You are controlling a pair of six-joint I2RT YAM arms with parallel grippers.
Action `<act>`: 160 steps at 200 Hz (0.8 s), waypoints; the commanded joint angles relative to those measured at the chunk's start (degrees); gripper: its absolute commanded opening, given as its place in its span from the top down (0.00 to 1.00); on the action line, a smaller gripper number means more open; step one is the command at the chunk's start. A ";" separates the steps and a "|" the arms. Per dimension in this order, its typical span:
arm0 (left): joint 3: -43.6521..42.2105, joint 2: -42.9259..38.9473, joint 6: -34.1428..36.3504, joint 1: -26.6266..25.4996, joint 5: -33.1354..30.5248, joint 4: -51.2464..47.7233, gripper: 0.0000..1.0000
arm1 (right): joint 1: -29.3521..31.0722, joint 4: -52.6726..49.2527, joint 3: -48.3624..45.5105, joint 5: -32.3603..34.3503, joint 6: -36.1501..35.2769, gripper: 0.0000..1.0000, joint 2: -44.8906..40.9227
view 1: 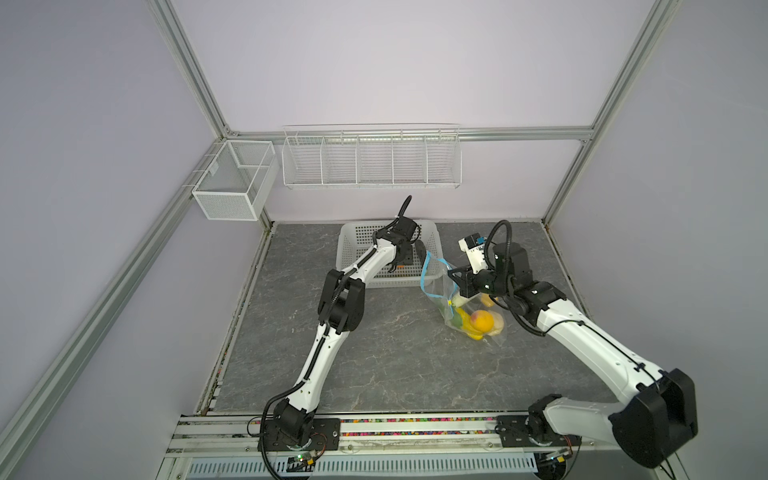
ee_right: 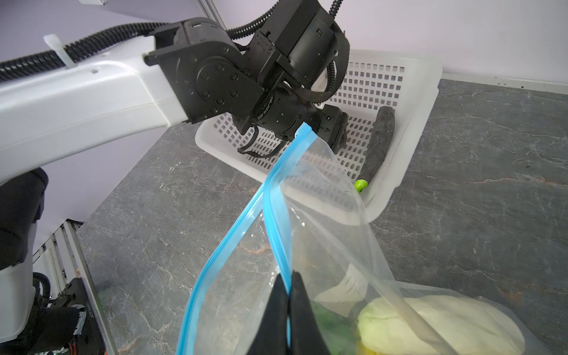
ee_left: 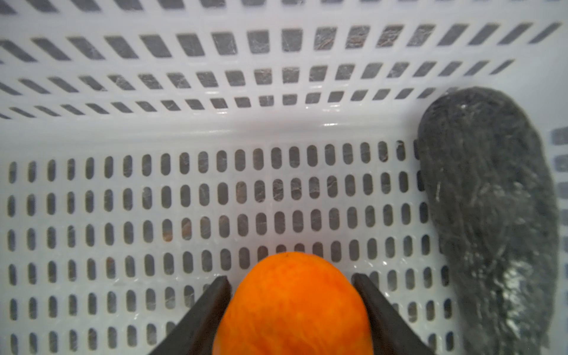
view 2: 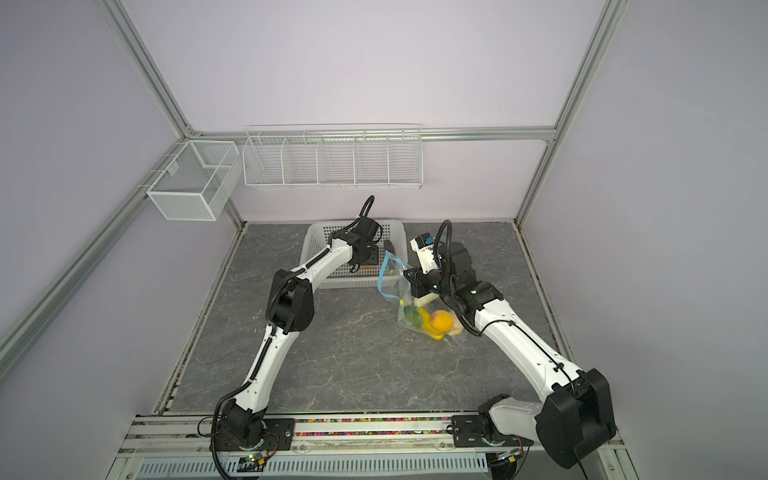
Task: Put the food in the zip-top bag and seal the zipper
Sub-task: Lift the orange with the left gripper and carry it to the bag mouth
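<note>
In the white perforated basket (ee_left: 276,129) my left gripper (ee_left: 290,281) is shut on an orange piece of food (ee_left: 295,307), one finger on each side of it. A dark, long piece (ee_left: 488,215) lies beside it against the basket wall. The clear zip-top bag (view 1: 440,286) stands right of the basket, its mouth held open. My right gripper (ee_right: 289,282) is shut on the light-blue zipper (ee_right: 276,221). The yellow slider tab (view 1: 450,305) sits at the mouth's near end. Inside the bag are an orange fruit (view 1: 482,321), a yellow piece (view 1: 471,330), green leaves (view 1: 457,320) and a pale piece (ee_right: 445,322).
The basket (view 1: 353,237) stands at the back of the grey marble table (view 1: 374,353). A white wire rack (view 1: 372,160) hangs on the back wall and a mesh box (view 1: 235,178) on the left wall. Aluminium posts frame the table's sides.
</note>
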 commanded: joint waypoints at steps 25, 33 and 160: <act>-3.57 -7.34 -1.09 0.23 1.01 -1.73 0.40 | -0.36 0.92 0.96 -0.11 0.21 0.94 -0.37; -4.38 -8.12 -1.19 0.23 1.06 -1.82 0.40 | -0.38 1.20 0.70 -0.28 0.47 0.94 -0.42; -32.56 -33.08 -4.28 -2.75 2.81 4.42 0.43 | 0.02 3.33 -1.03 -1.39 2.64 0.93 -1.91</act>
